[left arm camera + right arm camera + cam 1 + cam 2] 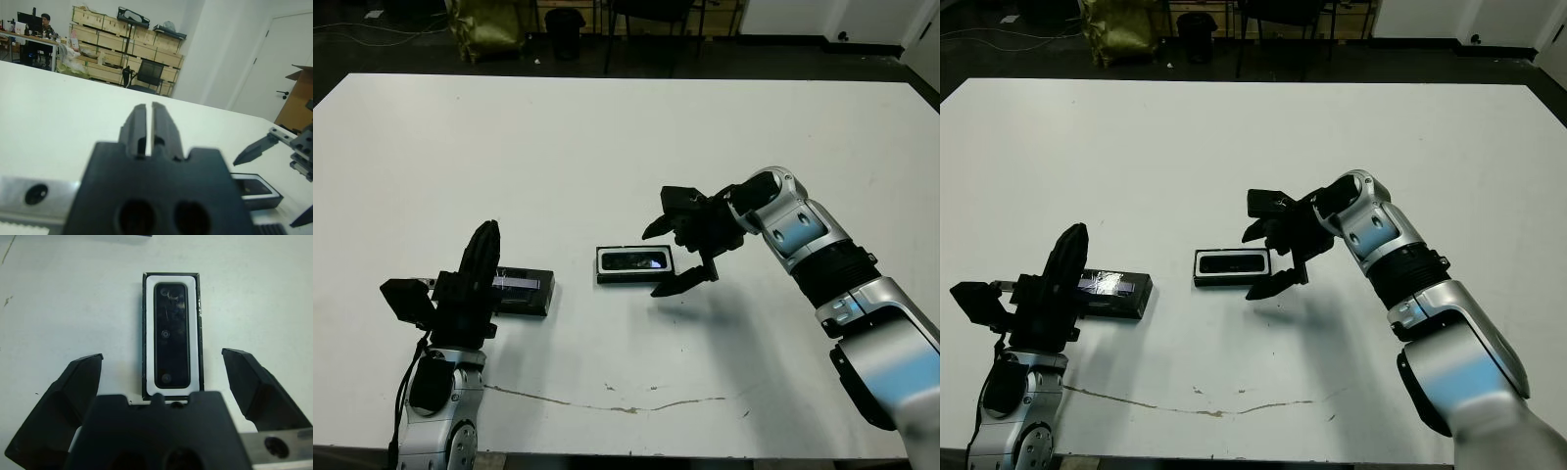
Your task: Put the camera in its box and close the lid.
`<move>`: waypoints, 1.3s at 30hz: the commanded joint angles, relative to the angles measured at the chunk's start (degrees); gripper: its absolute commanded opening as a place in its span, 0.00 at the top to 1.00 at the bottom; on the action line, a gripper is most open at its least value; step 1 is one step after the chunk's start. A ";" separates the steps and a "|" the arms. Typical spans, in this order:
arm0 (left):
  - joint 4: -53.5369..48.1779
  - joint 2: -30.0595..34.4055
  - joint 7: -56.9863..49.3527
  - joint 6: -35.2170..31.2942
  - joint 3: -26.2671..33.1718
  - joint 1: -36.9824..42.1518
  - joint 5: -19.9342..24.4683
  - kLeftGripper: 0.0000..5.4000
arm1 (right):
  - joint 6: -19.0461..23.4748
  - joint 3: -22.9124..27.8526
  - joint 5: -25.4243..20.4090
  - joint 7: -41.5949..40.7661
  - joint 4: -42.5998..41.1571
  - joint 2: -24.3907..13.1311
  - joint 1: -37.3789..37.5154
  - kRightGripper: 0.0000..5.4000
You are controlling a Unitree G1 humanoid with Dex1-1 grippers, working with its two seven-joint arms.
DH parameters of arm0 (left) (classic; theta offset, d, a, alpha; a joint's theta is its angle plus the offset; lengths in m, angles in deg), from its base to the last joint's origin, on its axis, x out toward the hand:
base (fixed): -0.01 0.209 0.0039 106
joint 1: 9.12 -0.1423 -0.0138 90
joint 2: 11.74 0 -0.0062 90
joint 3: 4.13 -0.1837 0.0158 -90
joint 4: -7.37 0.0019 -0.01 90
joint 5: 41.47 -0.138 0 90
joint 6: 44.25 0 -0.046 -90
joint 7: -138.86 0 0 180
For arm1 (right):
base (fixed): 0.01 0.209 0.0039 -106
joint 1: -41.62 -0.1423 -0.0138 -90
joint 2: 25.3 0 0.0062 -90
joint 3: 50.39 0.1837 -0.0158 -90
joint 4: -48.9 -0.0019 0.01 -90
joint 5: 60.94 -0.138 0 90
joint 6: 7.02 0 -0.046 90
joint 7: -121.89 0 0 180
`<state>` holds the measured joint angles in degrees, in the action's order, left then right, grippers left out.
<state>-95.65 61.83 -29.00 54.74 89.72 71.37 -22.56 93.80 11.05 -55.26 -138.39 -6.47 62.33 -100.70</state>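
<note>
White table (607, 137), surface scuffed, with a thin dark crack line (607, 403) near its front edge. Beyond the far edge: dark floor, a yellow-green bag (489, 29), a black bin (566, 27). Left wrist view: stacked wooden crates (122, 44), a black office chair (149, 73), a seated person (46, 22) at a desk, a white door (288, 58).

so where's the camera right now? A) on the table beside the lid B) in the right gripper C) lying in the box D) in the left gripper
C: the camera lies flat inside the box, white lining showing around it; the right gripper is open and empty.
</note>
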 commanded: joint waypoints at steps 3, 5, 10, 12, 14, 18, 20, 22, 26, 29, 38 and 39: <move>0.70 0.25 -0.14 -0.22 0.05 -0.90 -0.73 1.00 | 0.94 1.13 -0.37 0.75 -0.53 -0.21 0.76 0.01; 0.83 0.19 -0.02 -0.04 0.14 -0.91 -0.59 1.00 | -1.12 2.20 -0.78 1.58 -1.53 -0.74 0.92 0.01; 1.27 0.15 -0.07 0.00 0.48 -0.92 -0.47 1.00 | 3.55 7.01 -4.25 2.86 -6.03 -1.83 1.01 0.01; 1.22 0.09 -0.11 -0.03 0.53 -1.02 -0.39 1.00 | 7.72 9.48 -6.74 3.37 -8.47 -2.12 1.42 0.01; 1.34 0.00 -0.03 0.20 0.53 -1.08 -0.37 1.00 | 9.71 12.13 -8.74 5.13 -12.84 -2.82 2.59 0.01; 1.61 -0.21 -0.04 0.35 0.55 -1.08 -0.30 1.00 | 11.22 18.39 -12.30 13.40 -22.05 -2.75 7.33 0.01; 1.75 -0.22 -0.09 0.71 0.49 -1.10 -0.66 1.00 | 12.10 21.37 -12.96 20.20 -27.97 -1.80 11.41 0.02; 1.46 -0.34 -0.43 0.50 0.38 -1.26 -0.81 1.00 | 14.00 23.88 -13.44 27.71 -34.16 -0.16 15.86 0.07; 1.57 -0.40 -0.45 0.43 0.35 -1.25 -0.81 1.00 | 15.02 26.54 -13.76 38.60 -44.38 1.78 24.36 0.24; 1.65 -0.17 -0.19 0.48 0.44 -1.14 -0.77 1.00 | 14.03 27.66 -14.12 42.17 -49.79 1.09 30.37 0.37; 0.32 1.82 -0.61 -1.31 1.88 0.30 -1.09 1.00 | 3.08 32.40 -18.11 46.29 -55.54 2.05 47.94 0.75; 0.55 2.34 -0.41 -0.95 2.27 0.79 -1.43 1.00 | 1.64 32.73 -18.48 46.69 -55.15 2.36 49.38 0.79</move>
<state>-95.60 62.78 -29.36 54.33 91.27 71.85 -23.32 97.05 43.03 -73.07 -92.44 -62.44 64.24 -53.61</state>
